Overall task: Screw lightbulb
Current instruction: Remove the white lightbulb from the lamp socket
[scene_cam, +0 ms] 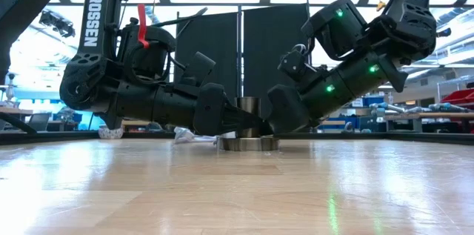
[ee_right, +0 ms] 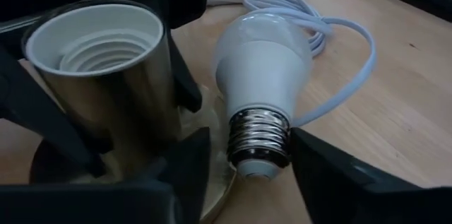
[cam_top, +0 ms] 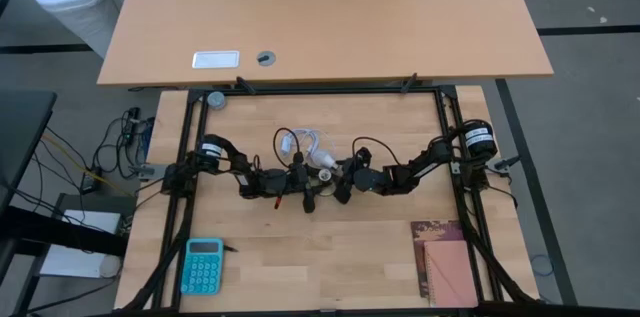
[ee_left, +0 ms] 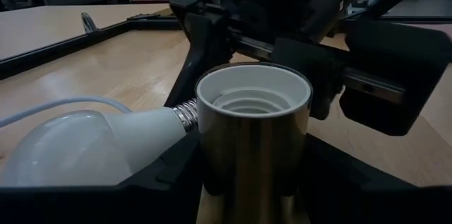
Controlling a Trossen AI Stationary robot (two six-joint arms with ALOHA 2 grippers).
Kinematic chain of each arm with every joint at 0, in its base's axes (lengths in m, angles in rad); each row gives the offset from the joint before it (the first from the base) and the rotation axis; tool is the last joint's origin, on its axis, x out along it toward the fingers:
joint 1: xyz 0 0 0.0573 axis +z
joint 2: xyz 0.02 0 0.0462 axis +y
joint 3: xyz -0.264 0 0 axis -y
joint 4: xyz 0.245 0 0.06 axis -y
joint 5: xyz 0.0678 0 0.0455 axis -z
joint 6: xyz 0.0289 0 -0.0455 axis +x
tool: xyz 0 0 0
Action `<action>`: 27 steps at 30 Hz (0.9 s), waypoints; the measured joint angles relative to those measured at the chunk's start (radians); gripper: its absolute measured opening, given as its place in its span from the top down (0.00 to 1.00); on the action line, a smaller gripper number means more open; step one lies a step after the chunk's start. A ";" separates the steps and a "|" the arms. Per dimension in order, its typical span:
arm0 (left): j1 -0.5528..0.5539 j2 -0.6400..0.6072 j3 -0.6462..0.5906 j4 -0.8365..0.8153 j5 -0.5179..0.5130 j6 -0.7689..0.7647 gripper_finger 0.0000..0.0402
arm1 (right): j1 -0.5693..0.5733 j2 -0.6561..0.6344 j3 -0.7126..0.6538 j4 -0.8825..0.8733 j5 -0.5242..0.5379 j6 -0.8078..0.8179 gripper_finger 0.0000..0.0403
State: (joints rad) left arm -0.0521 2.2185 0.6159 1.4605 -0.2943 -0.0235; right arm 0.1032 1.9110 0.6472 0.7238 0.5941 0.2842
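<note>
The socket (ee_left: pixel 254 132), a brass cylinder with a white threaded inside, stands upright on its flat round base (scene_cam: pixel 248 144) at the table's middle. My left gripper (cam_top: pixel 312 183) comes at it from the table's left and is shut on its cylinder. The white lightbulb (ee_right: pixel 265 54) lies on its side beside the socket, its globe on the table and its screw base (ee_right: pixel 259 139) by the socket's base disc. My right gripper (ee_right: pixel 244 164) comes from the table's right and is open. Its fingers stand on either side of the bulb's screw base, and I cannot tell if they touch it. My left gripper pinches the socket's brass cylinder wall (ee_right: pixel 152 93) between its two fingers (ee_right: pixel 185 75), low on the cylinder. The fingers lie about level, coming from the table's left. The socket stands upright with its base disc on the table.
A coiled white cable (cam_top: pixel 298 142) lies just beyond the bulb. A teal calculator (cam_top: pixel 203 265) lies near left and a notebook (cam_top: pixel 447 262) near right. A black frame (cam_top: pixel 320 89) borders the work area, with a second desk (cam_top: pixel 320 17) behind it.
</note>
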 joint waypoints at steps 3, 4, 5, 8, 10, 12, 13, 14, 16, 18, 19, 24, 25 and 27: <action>0.000 0.000 0.000 0.000 0.000 0.000 0.52 | 0.002 0.000 0.000 0.008 0.001 0.001 0.57; 0.000 0.000 0.000 0.000 0.000 0.000 0.52 | 0.003 0.000 0.000 0.014 0.002 0.001 0.60; 0.000 0.000 0.000 0.000 -0.001 0.000 0.52 | 0.005 0.000 0.000 0.017 0.004 0.001 0.62; 0.000 0.000 0.000 0.000 -0.002 0.000 0.52 | 0.009 0.000 0.000 0.022 0.007 0.001 0.67; 0.000 0.000 0.000 0.000 -0.002 0.000 0.52 | 0.013 0.000 0.000 0.022 0.009 0.002 0.69; 0.000 0.000 0.000 0.000 -0.002 0.000 0.52 | 0.015 0.000 0.000 0.022 0.014 0.003 0.71; 0.000 0.000 0.000 0.000 -0.003 0.000 0.52 | 0.016 0.000 0.000 0.022 0.018 0.003 0.71; 0.000 0.000 0.000 0.000 -0.003 0.000 0.52 | 0.019 0.000 0.000 0.022 0.026 0.003 0.71; 0.000 0.000 0.000 0.000 -0.003 0.000 0.52 | 0.023 -0.002 0.000 0.021 0.043 0.003 0.70; 0.000 0.000 0.000 0.000 -0.003 0.000 0.52 | 0.028 -0.015 0.000 0.004 0.060 0.002 0.69; 0.000 0.000 0.000 0.000 -0.003 0.000 0.52 | 0.031 -0.028 0.000 -0.015 0.072 0.002 0.69; 0.000 0.000 0.000 0.000 -0.003 0.000 0.52 | 0.056 -0.121 0.000 -0.131 0.130 0.000 0.69; 0.000 0.000 0.000 0.000 -0.003 0.000 0.52 | 0.064 -0.145 0.000 -0.165 0.156 0.009 0.69; 0.000 0.000 0.000 0.000 -0.003 -0.001 0.52 | 0.088 -0.197 0.000 -0.250 0.228 0.046 0.69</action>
State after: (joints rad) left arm -0.0517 2.2185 0.6159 1.4601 -0.2977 -0.0244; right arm 0.1912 1.7144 0.6472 0.4742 0.8222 0.3303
